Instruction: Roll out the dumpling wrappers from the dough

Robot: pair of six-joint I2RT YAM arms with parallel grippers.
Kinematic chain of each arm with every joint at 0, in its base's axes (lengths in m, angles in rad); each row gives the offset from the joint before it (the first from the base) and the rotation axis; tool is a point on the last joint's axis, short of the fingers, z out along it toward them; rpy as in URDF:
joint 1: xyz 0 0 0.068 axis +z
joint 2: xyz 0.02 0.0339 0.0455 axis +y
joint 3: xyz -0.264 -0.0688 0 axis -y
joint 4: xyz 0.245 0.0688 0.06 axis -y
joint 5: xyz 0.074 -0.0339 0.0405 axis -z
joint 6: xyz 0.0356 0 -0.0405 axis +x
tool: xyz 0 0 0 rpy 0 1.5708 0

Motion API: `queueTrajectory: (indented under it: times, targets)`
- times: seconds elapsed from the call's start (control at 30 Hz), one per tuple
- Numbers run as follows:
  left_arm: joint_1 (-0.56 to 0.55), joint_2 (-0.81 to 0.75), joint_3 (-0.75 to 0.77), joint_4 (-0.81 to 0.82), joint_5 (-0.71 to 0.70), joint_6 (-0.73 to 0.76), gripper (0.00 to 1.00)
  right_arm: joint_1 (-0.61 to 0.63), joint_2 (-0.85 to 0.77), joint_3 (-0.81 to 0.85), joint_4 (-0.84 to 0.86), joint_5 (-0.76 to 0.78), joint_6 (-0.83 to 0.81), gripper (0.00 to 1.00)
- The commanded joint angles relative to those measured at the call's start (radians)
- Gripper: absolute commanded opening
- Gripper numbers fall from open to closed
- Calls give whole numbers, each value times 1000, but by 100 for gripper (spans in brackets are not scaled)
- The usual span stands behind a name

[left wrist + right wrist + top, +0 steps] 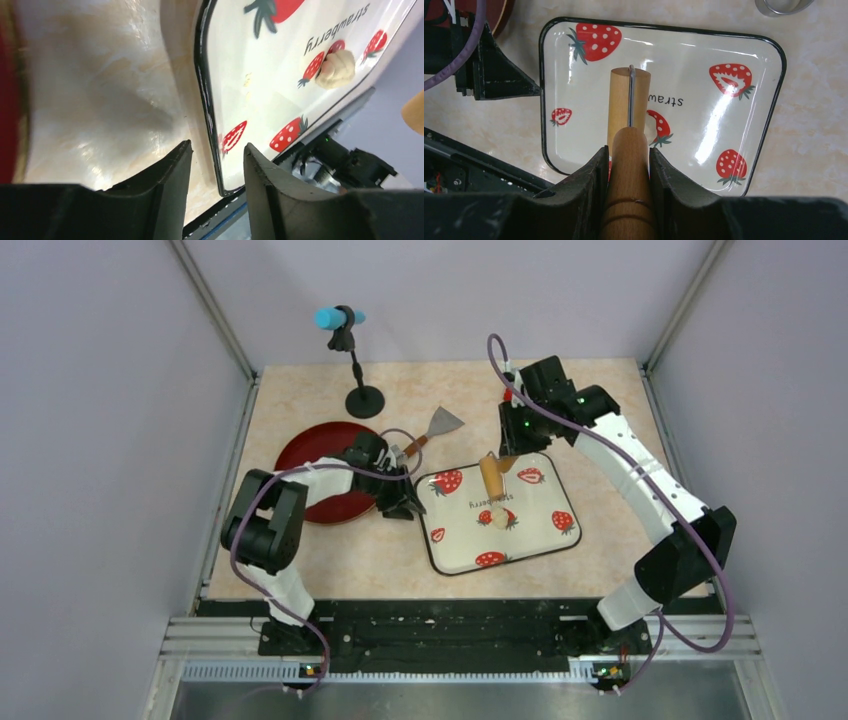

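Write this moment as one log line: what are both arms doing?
left gripper: open, empty, at tray edge | right gripper: shut on rolling pin, over tray | dough: lump on tray, unrolled

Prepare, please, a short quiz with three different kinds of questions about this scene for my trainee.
1. True or false: the dough lies on the strawberry tray.
2. The rolling pin is held by: A) left fingers, B) right fingers, C) nothing.
3. Fill in: the left fingers stand ___, with nothing held between them.

Key: 1 true; 2 B; 3 open.
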Motion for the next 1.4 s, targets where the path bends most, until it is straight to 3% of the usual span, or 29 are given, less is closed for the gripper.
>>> queueTrajectory:
  times: [0.0,0.13,0.4,0.67,1.0,1.13,1.3,1.37]
  targets:
    - [-14,-140,106,-153,-185,54,48,5,17,80,47,-45,32,0]
    - [-66,-207,167,-117,-168,28,50,5,42,103,51,-56,51,0]
    - [-170,-184,261,149,-19,-118,49,5,77,157,56,-116,118,0]
    - [-244,-79,360,202,25,-147,52,5,92,190,57,-137,152,0]
    - [-281,-35,382,158,-34,-118,48,4,90,198,73,-151,197,0]
    - [-290,-31,386,137,-53,-106,39,1,89,201,75,-159,207,0]
    - [-292,-52,383,94,-106,-78,1,-18,87,193,55,-202,199,0]
    - [-291,-63,383,68,-130,-62,0,-32,87,191,46,-245,195,0]
